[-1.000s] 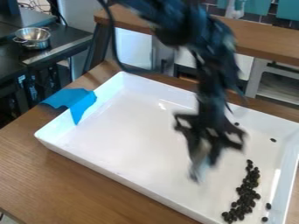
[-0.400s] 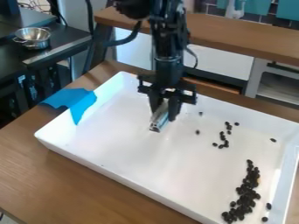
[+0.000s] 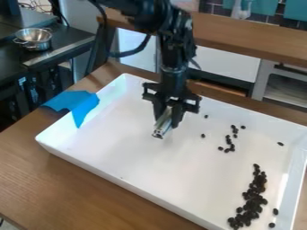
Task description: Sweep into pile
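Near frame center, the gripper is clamping a silvery metal bar (fingers slightly parted); dark beans are lying lower right.

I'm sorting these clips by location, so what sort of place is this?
Probably a robotics lab or workshop: a black robot arm hangs over a white tray of dark beans, with cabling behind.

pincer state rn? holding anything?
Pincer: closed on a small silvery metal bar, held above the white tray.
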`<state>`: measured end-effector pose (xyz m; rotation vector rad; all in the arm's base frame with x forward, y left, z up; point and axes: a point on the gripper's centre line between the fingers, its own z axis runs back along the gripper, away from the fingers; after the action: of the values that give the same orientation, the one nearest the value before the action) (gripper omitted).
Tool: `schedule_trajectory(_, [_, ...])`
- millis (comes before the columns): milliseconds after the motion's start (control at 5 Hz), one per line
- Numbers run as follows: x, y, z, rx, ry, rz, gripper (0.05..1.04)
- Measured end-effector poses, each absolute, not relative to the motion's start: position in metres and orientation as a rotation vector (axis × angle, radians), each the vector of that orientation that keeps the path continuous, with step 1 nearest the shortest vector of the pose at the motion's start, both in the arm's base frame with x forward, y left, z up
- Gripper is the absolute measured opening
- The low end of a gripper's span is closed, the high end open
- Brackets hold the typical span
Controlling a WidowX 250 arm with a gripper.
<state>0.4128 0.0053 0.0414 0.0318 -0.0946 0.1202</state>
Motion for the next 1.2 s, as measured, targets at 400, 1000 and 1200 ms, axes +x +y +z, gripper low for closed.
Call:
schedule_trajectory(400, [0.421,0.007,0.032,0.063,-0.1,0.133,0.383])
schedule_trajectory(1000, [0.425,-0.023,0.019,0.085,-0.087,0.092,0.383])
schedule_trajectory(1200, [0.426,-0.035,0.018,0.087,-0.086,0.083,0.383])
